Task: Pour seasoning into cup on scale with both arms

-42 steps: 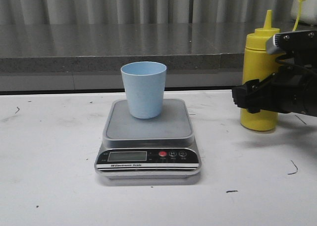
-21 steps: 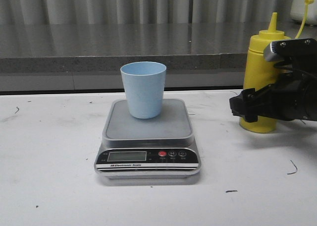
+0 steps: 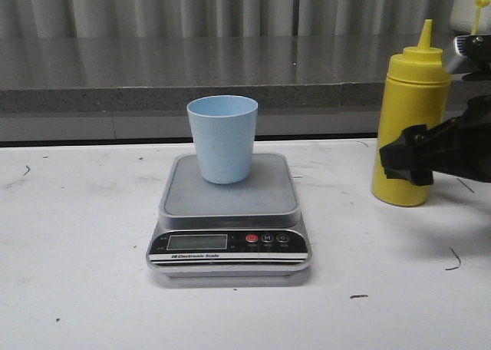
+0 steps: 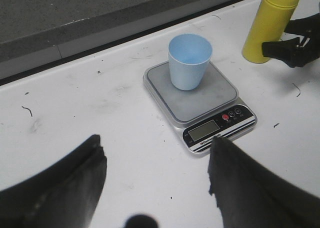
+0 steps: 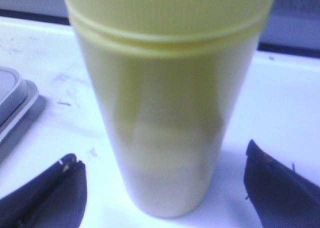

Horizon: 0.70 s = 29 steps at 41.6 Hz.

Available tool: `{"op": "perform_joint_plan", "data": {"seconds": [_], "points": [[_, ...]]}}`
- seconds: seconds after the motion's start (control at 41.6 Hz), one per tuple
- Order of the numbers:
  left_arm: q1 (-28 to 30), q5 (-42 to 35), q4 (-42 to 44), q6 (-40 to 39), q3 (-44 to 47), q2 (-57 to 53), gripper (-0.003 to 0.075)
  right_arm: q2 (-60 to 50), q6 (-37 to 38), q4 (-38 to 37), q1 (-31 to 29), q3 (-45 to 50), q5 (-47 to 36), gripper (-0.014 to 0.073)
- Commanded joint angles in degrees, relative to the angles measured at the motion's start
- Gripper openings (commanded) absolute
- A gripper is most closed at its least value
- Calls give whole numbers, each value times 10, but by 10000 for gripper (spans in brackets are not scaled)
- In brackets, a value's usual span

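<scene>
Right gripper, a black two-fingered pincer, is standing spread wide at the far right of the white table. Its fingers are flanking the tall yellow plastic squeeze bottle of seasoning without touching it (clear table is showing on both sides of the bottle in the right wrist view). The bottle is standing upright on the table, to the right of the scale and well apart from it, with its pointed nozzle up and its thin cap strap rising at the far right.

Left gripper is hanging released over the near left of the table, its two dark fingers wide apart and holding nothing.

At the middle of the table, the flat digital kitchen scale with its grey steel platform and black front panel is lying level. One red button and two dark buttons are sitting right of its LCD display. The small pale blue plastic tumbler is standing upright on the far half of the platform, mouth open upward.
</scene>
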Motion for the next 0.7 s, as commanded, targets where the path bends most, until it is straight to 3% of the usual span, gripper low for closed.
{"op": "perform_joint_plan", "data": {"seconds": [0.0,0.096,0.193,0.289,0.361,0.481,0.674], "points": [[1,-43,0,-6,-15,1,439,-86,61,-18,-2,-5,89,654],[1,-43,0,-6,-15,1,439,-144,132,-74,-2,-15,229,654],[1,-43,0,-6,-15,1,439,-203,212,-145,9,-46,426,654],[1,-43,0,-6,-15,1,439,-246,220,-151,43,-92,599,654],[1,-43,0,-6,-15,1,439,-269,174,-124,74,-133,728,654],[1,-43,0,-6,-15,1,439,-304,30,-13,100,-186,866,654],[1,-43,0,-6,-15,1,439,-391,-92,132,99,-206,902,654]]}}
